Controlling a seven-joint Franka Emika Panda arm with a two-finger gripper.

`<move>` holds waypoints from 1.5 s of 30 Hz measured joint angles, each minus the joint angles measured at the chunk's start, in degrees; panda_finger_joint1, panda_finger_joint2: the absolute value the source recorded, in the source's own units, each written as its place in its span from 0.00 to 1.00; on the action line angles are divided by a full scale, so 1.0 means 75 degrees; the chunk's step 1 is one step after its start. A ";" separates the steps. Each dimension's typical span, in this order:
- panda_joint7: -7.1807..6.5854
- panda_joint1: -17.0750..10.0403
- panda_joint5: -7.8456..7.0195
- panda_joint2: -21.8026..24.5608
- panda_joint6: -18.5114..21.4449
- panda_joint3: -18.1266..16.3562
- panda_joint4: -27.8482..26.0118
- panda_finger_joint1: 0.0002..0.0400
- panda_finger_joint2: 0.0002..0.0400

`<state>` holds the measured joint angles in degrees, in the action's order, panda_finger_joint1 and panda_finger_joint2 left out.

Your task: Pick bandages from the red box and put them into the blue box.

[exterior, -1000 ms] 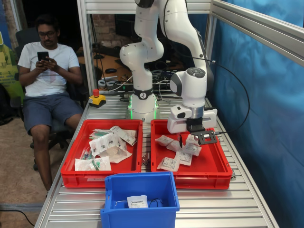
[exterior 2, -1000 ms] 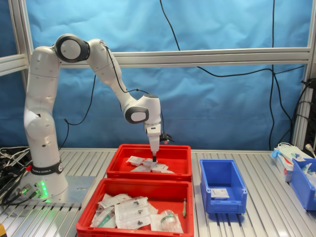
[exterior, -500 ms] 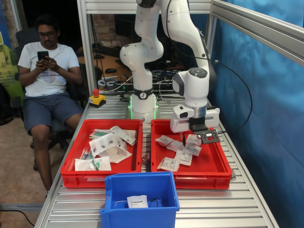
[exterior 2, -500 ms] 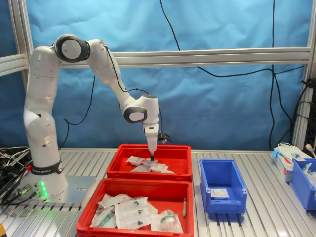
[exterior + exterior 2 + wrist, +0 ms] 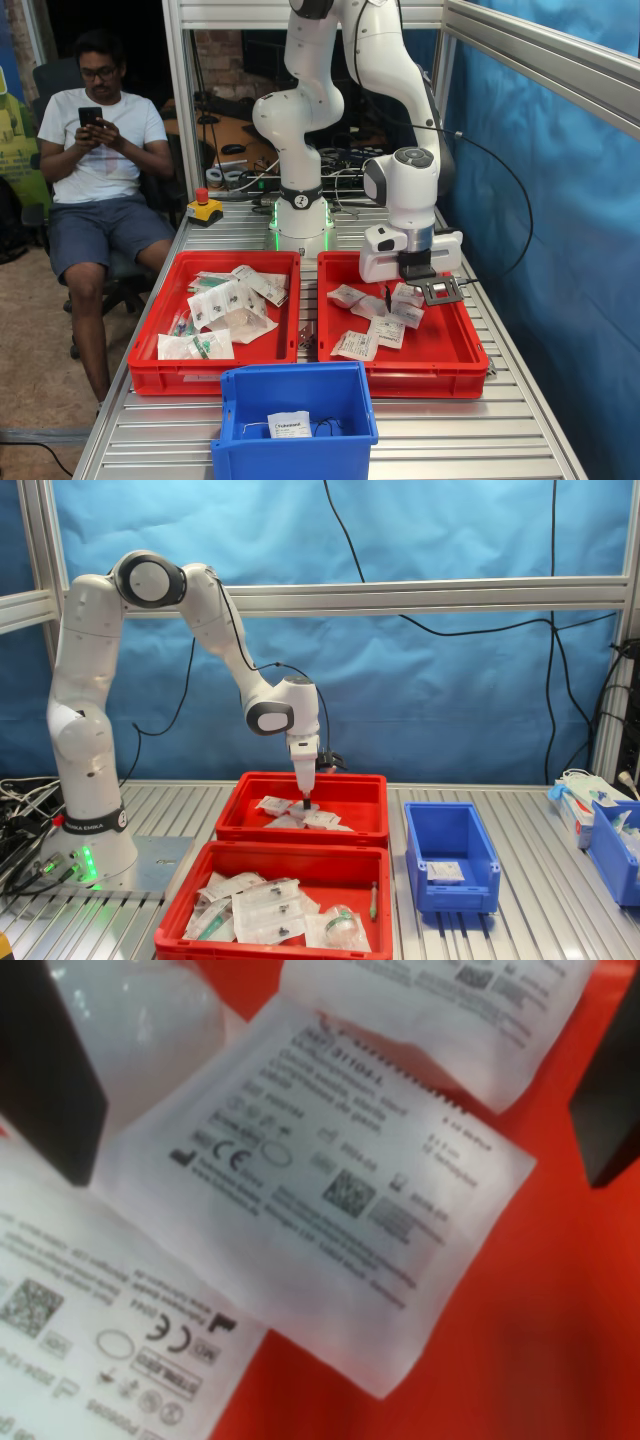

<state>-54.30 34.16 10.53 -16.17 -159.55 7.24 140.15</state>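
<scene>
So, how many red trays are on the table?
2. One red tray holds white packets, below the gripper; the other red tray, beside it, holds clear plastic bags. None seems hidden.

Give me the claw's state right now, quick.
Claw: open, holding nothing, fingers on either side of a white bandage packet lying in the red box.

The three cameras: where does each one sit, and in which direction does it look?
First exterior view: sits at the table's end past the blue box, looks toward the arm's base; shows the arm with its top cut off, the gripper over the red box.
Second exterior view: sits to the table's side, faces the blue curtain; shows the arm in profile from base to gripper.
Wrist view: on the wrist, looks down at bandages lying between the dark jaws, which stand apart.
Both exterior views share both red trays, the blue box and the arm.
</scene>
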 joint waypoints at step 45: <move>0.0000 0.0033 0.0058 -0.0597 -0.0378 0.0009 0.0008 1.00 1.00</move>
<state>-54.30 34.41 10.97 -20.65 -162.38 7.30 140.21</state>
